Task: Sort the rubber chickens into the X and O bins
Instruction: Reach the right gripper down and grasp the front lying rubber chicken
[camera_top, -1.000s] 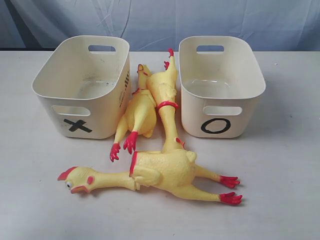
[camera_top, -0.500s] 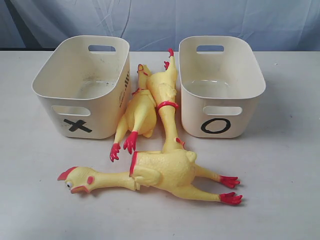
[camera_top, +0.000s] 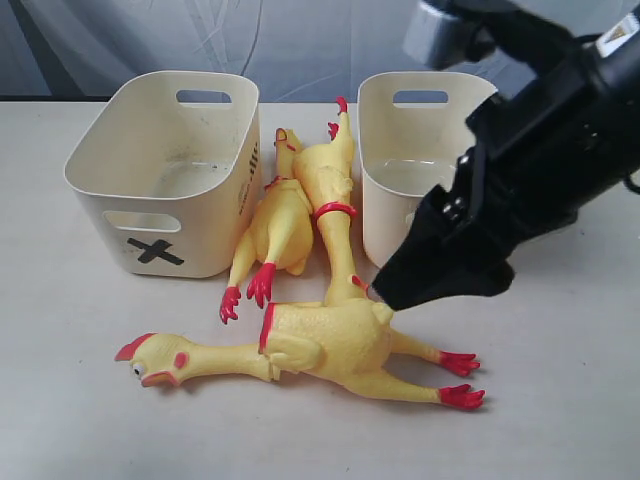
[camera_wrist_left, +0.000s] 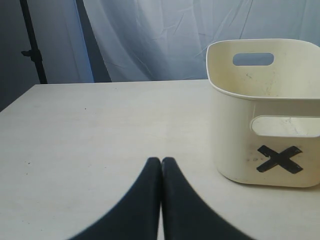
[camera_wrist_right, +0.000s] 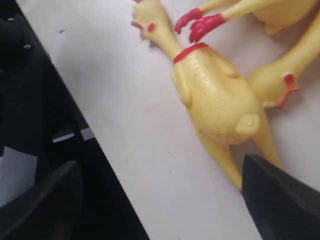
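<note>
The left pincer (camera_wrist_left: 161, 163) is resting low over the bare worktop (camera_top: 80, 400), fingers pressed together and holding nothing. Just beyond it the X bin (camera_top: 200, 235) is standing upright and looking empty. Two smaller rubber chickens (camera_top: 280, 225) (camera_top: 325, 175) are lying side by side between the bins, and the largest chicken (camera_top: 330, 345) is lying across the front, head to the left and red feet to the right. It looks soft, pimpled and plump at the body. The right pincer (camera_wrist_right: 159, 169) is still high up, moving in towards its rump, with fingers spread wide and nothing between them. The O bin (camera_top: 385, 210) is sitting behind that arm, its mark hidden. This looks like the first pick, with nothing sorted yet. Next, the pincer is going to need lowering and centring across the body before closing.
</note>
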